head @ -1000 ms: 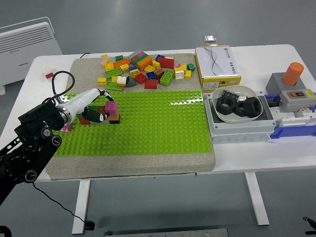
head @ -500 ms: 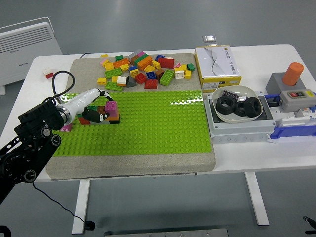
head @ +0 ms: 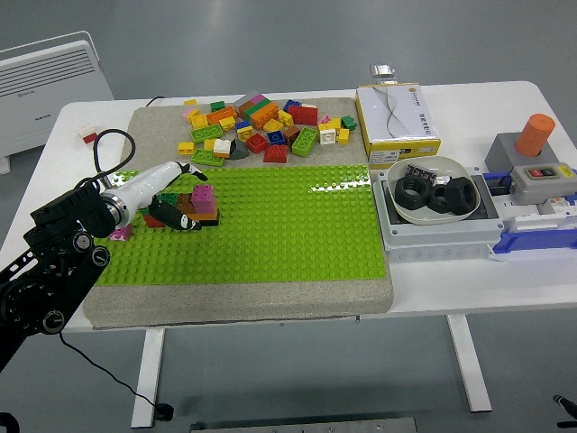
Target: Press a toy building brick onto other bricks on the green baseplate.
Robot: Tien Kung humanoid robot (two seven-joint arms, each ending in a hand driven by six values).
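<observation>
The green baseplate (head: pixel 288 225) lies on a grey mat in the middle of the table. Near its left end stands a small stack of bricks (head: pixel 204 207) with a pink brick (head: pixel 204 193) on top and orange and dark bricks under it. My left hand (head: pixel 178 204), white with black tips, reaches in from the left and lies right against the stack's left side, over a red brick (head: pixel 153 219). Its fingers are wide open and hold nothing. Only the tip of the right hand shows, at the lower right edge.
A pile of loose coloured bricks (head: pixel 261 126) lies on the mat behind the baseplate. To the right stand a yellow-and-white box (head: pixel 397 113), a grey tray with a white bowl of black parts (head: pixel 431 189), and a button box with an orange cylinder (head: pixel 535 135).
My left hand has drawn back slightly to the left, so more of the brick stack shows. The stack itself has stayed in place.
</observation>
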